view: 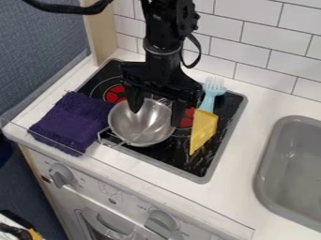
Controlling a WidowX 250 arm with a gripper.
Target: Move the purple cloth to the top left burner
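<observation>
The purple cloth (74,123) lies folded on the white counter at the left, its right part over the stove's left edge. The top left burner (115,93) shows as a red disc just above and to the right of the cloth. Over the silver metal pot (133,129) hangs the gripper (156,112), open, its fingers spread wide across the pot's upper part. The gripper is to the right of the cloth and apart from it. Whether it touches the pot, I cannot tell.
On the black stove (182,159), a yellow wedge (203,129) and a light blue fork-like utensil (212,96) lie right of the pot. A grey sink (294,173) is at the right. White tiles (254,43) line the back, and knobs (61,175) sit on the front panel.
</observation>
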